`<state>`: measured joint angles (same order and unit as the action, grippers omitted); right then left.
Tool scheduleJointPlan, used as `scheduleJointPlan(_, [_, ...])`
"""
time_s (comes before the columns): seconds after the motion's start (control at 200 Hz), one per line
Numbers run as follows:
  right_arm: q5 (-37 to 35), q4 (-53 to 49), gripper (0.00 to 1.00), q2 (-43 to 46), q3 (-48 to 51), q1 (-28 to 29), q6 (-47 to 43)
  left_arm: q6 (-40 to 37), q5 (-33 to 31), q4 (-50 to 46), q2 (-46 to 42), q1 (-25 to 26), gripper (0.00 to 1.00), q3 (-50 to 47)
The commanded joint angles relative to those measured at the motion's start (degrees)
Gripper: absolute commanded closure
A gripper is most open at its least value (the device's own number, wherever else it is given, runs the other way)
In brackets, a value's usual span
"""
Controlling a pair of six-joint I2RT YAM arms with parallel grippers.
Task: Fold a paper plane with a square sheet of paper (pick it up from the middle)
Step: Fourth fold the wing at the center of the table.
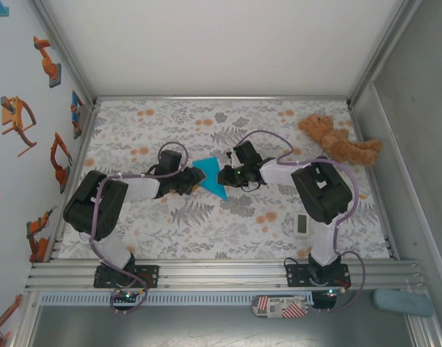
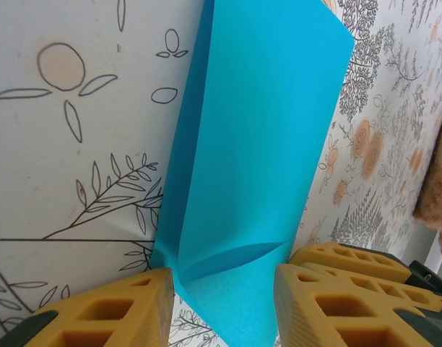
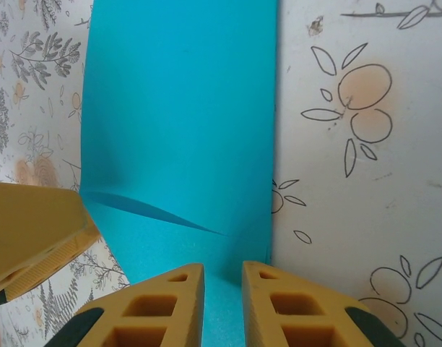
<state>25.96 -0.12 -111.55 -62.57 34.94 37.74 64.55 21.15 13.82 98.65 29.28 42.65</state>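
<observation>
Between the two claws, on the flowered tabletop (image 1: 206, 235), lies the square sheet of paper (image 1: 210, 178), partly folded over. The left claw (image 2: 224, 278) stands part open, its fingers on either side of the sheet's buckled near end. The right claw (image 3: 222, 271) is barely open, with cyan paper showing in the narrow gap. I cannot tell whether either grips it.

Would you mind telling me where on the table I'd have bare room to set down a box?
Free: the far strip of table left of the teddy bear, and the near middle between the left arm's base and the timer. Crowded: the centre, where left hand and right hand flank the blue paper.
</observation>
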Motion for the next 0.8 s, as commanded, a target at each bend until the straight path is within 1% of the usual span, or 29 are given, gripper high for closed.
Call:
scheduleJointPlan(0.0, [0.2,1.0,0.8,-0.7,-0.5,-0.4,0.5,0.8,1.6,1.6,1.2,0.3,0.59,1.2])
scheduleJointPlan(0.341, [0.4,1.4,0.82,-0.4,0.1,-0.8,0.5,0.1,6.1,8.1,2.6,0.1,0.66,1.2])
scheduleJointPlan(0.516, [0.3,1.6,0.82,0.3,0.7,-1.3,0.5,-0.4,7.3,11.1,3.7,-0.2,0.7,0.8])
scheduleJointPlan(0.681, [0.4,1.7,0.82,1.2,1.0,-1.6,0.4,-0.9,7.8,11.9,4.4,-0.4,0.74,1.0])
scheduleJointPlan(0.796, [0.2,2.1,0.82,2.3,1.5,-2.0,0.4,-1.4,7.6,11.3,4.0,-0.7,0.81,0.9])
